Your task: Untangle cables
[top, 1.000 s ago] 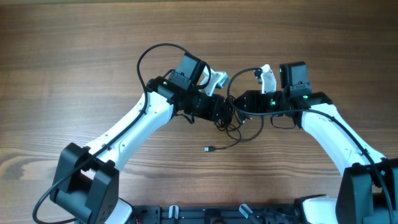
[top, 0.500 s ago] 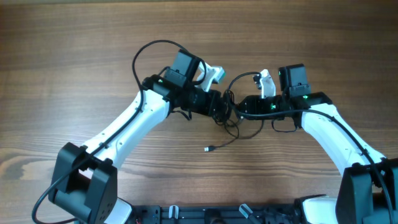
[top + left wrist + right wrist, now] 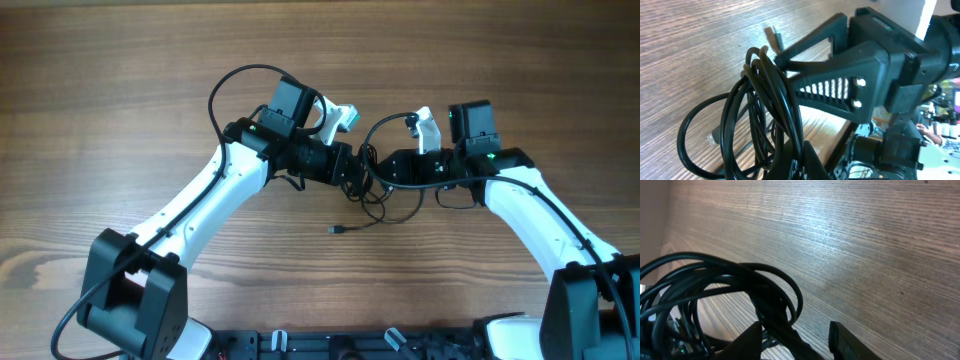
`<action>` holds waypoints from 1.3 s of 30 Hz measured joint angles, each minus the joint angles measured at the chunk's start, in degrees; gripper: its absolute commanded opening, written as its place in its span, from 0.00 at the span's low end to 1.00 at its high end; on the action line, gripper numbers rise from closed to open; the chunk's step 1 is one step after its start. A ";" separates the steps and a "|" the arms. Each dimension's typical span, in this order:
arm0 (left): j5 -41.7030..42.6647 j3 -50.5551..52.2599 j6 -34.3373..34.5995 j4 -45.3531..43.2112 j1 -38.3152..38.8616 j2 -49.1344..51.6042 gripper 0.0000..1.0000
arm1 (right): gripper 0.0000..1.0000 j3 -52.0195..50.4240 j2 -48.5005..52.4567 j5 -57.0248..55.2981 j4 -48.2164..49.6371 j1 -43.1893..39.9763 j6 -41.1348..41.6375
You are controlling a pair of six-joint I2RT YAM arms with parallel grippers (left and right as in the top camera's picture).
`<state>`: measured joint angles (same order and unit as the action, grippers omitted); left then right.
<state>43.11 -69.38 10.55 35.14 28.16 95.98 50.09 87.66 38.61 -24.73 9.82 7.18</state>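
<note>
**Item 1. Surface** (image 3: 120, 90): brown wood grain, seen from overhead, carrying everything below.

**Item 2. Left arm** (image 3: 215, 195): white links with a black wrist. It reaches from the lower left corner up toward the middle.

**Item 3. Left tool** (image 3: 355, 172): closed, clamping the cables. In the left wrist view the strands run straight down into its pinched fingers (image 3: 807, 160).

**Item 4. Cables** (image 3: 366, 192): thin black cords in a knotted bundle at mid-surface, directly between the two tools. Several loops bunch upright above the left tool. Slack loops spread on the wood just below the bundle. One loose plug end (image 3: 337, 230) lies apart on the wood, below and left of the knot.

**Item 5. Right tool** (image 3: 380, 172): black, pointing left, tip at the bundle, facing the left tool closely. Its fingers (image 3: 845, 340) stand apart. A thick bunch of strands passes through the gap, hard by one finger and clear of the other; nothing is clamped.

**Item 6. Right arm** (image 3: 530, 215): white links rising from the lower right corner.
</note>
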 measured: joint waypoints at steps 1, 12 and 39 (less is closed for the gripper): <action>0.31 0.00 -0.02 0.00 0.00 0.00 0.04 | 0.37 0.00 0.00 0.02 0.02 0.00 0.00; 2.23 0.00 0.00 0.00 0.00 0.00 0.04 | 0.29 0.00 0.00 0.39 0.00 0.00 -0.46; -2.19 0.00 0.00 3.48 0.00 0.00 0.04 | 0.04 0.00 0.00 -8.41 -4.17 0.22 0.85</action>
<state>40.93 -69.38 10.55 38.61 28.16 95.98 50.09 87.66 30.20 -28.91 10.04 8.03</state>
